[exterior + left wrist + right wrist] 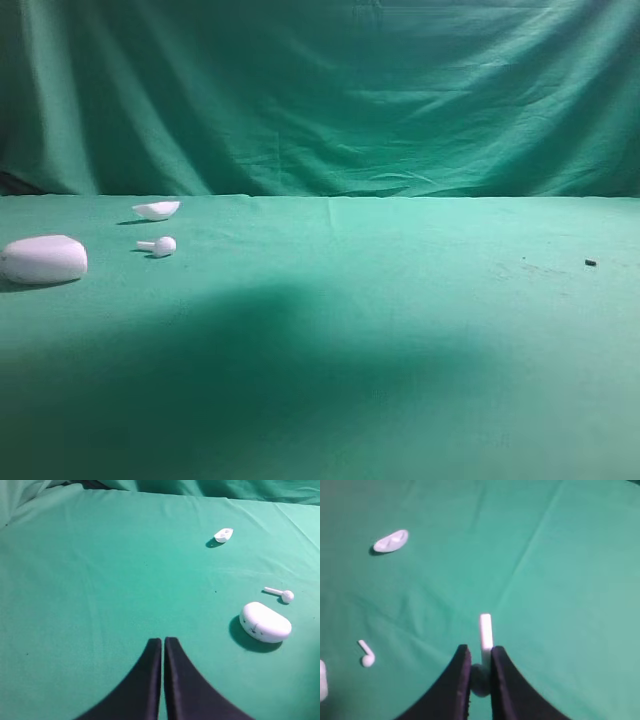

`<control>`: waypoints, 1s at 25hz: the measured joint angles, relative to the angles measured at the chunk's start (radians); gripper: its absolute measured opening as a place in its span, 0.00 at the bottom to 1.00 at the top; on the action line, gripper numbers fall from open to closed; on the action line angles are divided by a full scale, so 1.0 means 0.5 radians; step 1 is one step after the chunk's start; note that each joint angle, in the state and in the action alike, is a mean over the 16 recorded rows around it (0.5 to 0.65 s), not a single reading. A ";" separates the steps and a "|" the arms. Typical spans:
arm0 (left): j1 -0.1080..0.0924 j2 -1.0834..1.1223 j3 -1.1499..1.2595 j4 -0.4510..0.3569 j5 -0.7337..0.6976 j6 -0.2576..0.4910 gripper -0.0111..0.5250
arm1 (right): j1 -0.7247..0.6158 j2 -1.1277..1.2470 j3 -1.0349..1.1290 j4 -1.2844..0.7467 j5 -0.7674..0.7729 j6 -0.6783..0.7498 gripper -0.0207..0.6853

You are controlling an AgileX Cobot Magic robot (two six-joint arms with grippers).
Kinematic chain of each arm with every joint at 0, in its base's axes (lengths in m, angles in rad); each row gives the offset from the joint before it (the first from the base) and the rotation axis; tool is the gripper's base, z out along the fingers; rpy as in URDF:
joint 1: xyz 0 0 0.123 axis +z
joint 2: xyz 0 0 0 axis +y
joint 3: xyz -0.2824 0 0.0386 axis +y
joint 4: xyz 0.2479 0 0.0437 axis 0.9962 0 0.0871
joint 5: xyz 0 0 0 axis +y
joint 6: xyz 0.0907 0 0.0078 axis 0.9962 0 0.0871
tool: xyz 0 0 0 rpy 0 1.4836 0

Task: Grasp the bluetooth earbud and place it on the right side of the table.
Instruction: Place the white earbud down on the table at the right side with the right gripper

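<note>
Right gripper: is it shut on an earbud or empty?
Shut on one. In the right wrist view the right gripper pinches the bluetooth earbud by its bulb, stem poking out ahead. A second earbud lies on the table.

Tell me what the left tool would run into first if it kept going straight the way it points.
Probably nothing but the green table. The left tool, shut, aims at bare cloth; the case, the loose earbud and the shell all lie off to its right. Depth is hard to judge.
</note>
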 joint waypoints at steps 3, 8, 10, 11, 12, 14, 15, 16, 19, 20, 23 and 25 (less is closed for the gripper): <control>0.000 0.000 0.000 0.000 0.000 0.000 0.02 | -0.128 -0.222 0.335 -0.023 -0.103 0.068 0.15; 0.000 0.000 0.000 0.000 0.000 0.000 0.02 | -0.326 -0.516 1.021 -0.058 -0.411 0.149 0.15; 0.000 0.000 0.000 0.000 0.000 0.000 0.02 | -0.387 -0.590 1.278 -0.066 -0.559 0.174 0.15; 0.000 0.000 0.000 0.000 0.000 0.000 0.02 | -0.414 -0.617 1.394 -0.068 -0.633 0.185 0.15; 0.000 0.000 0.000 0.000 0.000 0.000 0.02 | -0.437 -0.636 1.500 -0.069 -0.705 0.194 0.15; 0.000 0.000 0.000 0.000 0.000 0.000 0.02 | -0.473 -0.652 1.677 -0.071 -0.836 0.208 0.15; 0.000 0.000 0.000 0.000 0.000 0.000 0.02 | -0.487 -0.649 1.748 -0.071 -0.895 0.212 0.15; 0.000 0.000 0.000 0.000 0.000 0.000 0.02 | -0.497 -0.639 1.807 -0.071 -0.948 0.216 0.15; 0.000 0.000 0.000 0.000 0.000 0.000 0.02 | -0.514 -0.580 1.923 -0.072 -1.080 0.216 0.15; 0.000 0.000 0.000 0.000 0.000 0.000 0.02 | -0.516 -0.555 1.943 -0.073 -1.115 0.214 0.15; 0.000 0.000 0.000 0.000 0.000 0.000 0.02 | -0.517 -0.478 1.969 -0.073 -1.200 0.203 0.15; 0.000 0.000 0.000 0.000 0.000 0.000 0.02 | -0.517 -0.429 1.970 -0.073 -1.240 0.193 0.15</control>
